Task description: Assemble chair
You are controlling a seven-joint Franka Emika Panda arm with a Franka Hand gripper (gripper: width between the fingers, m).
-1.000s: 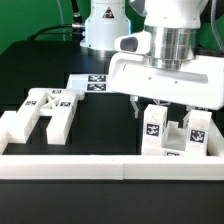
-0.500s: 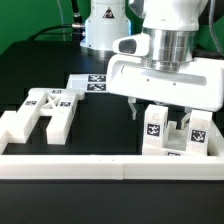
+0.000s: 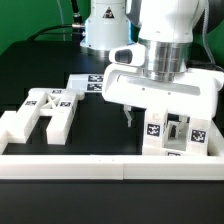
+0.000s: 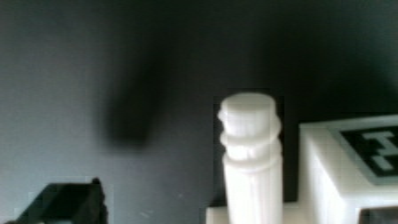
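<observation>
The chair lies in separate white pieces. An H-shaped piece (image 3: 45,110) with tags rests at the exterior view's left. A group of upright tagged pieces (image 3: 197,132) stands at the right against the front rail. My gripper (image 3: 155,120) hangs open just above and behind that group, holding nothing. One dark finger (image 3: 128,116) shows to the left of the group; the other is hidden behind the pieces. In the wrist view a white rounded peg (image 4: 249,150) rises beside a tagged block (image 4: 365,150), with one finger (image 4: 68,204) off to its side, not touching it.
A long low white border rail (image 3: 100,166) runs along the table's front edge. The marker board (image 3: 88,82) lies flat at the back, near the robot's base (image 3: 105,30). Black table surface (image 3: 100,125) separates the two groups of pieces.
The gripper has shifted toward the exterior view's left and slightly lower, still open. The chair pieces have not moved.
</observation>
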